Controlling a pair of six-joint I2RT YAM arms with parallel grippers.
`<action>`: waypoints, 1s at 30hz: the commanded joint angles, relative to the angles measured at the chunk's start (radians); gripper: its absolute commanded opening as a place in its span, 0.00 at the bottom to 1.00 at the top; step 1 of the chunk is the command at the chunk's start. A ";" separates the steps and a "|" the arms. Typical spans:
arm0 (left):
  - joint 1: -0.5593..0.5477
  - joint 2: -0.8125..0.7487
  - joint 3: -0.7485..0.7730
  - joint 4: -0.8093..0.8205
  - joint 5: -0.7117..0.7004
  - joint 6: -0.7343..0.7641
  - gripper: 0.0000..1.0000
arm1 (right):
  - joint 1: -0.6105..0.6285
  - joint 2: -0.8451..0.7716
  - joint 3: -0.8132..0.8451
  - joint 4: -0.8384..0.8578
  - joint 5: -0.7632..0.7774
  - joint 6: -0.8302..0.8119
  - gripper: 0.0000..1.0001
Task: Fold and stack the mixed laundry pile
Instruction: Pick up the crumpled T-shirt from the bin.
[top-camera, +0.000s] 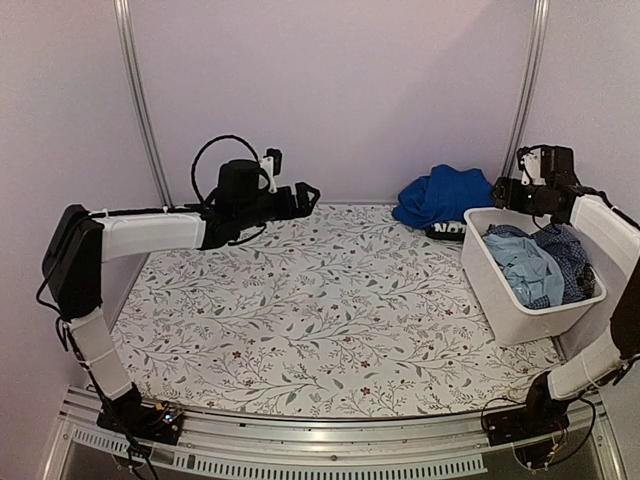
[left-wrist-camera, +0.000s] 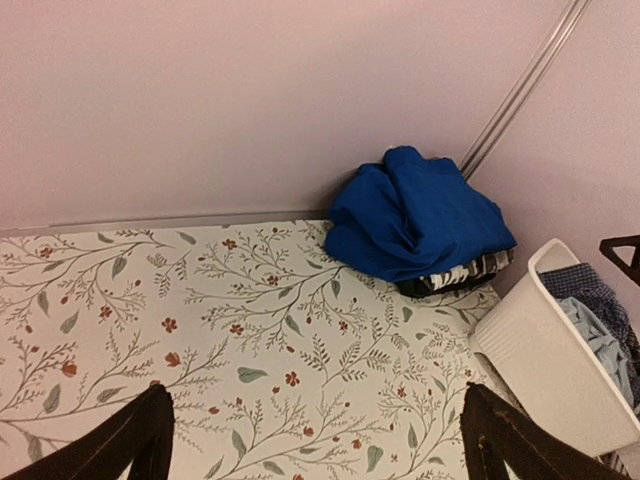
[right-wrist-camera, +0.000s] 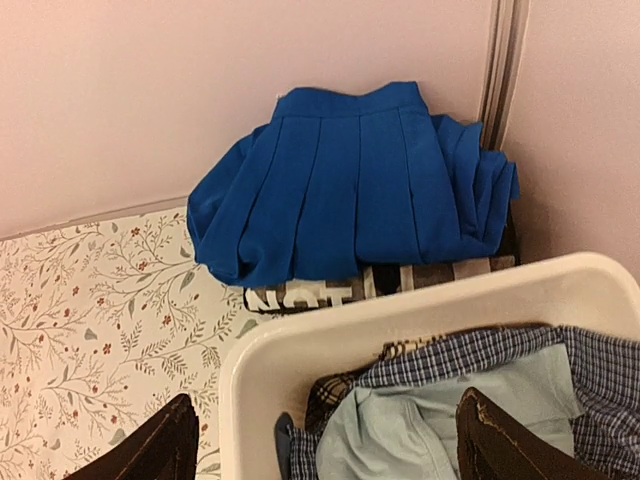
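A royal blue garment (top-camera: 438, 195) lies folded at the far right corner on a black-and-white one (top-camera: 447, 231); both show in the left wrist view (left-wrist-camera: 415, 215) and the right wrist view (right-wrist-camera: 350, 185). A pale blue garment (top-camera: 525, 268) and a dark blue small-check one (top-camera: 570, 255) lie in the white tub (top-camera: 500, 300). A plaid piece (right-wrist-camera: 350, 385) peeks beside them. My left gripper (left-wrist-camera: 315, 445) is open and empty, high over the far left of the table. My right gripper (right-wrist-camera: 325, 445) is open and empty above the tub's far rim.
The table carries a white leaf-and-flower cover (top-camera: 320, 310). The tub stands at the right edge, near the right arm. Pale walls and two metal posts (top-camera: 140, 100) close the back.
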 joint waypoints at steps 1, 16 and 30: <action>-0.008 -0.126 -0.140 -0.166 -0.082 -0.023 1.00 | 0.010 -0.161 -0.160 -0.055 0.041 0.037 0.88; -0.074 -0.288 -0.258 -0.248 -0.177 -0.033 0.99 | 0.045 -0.233 -0.363 -0.178 0.432 0.136 0.85; -0.087 -0.262 -0.210 -0.320 -0.294 -0.043 1.00 | 0.108 -0.162 -0.283 -0.243 0.487 0.140 0.09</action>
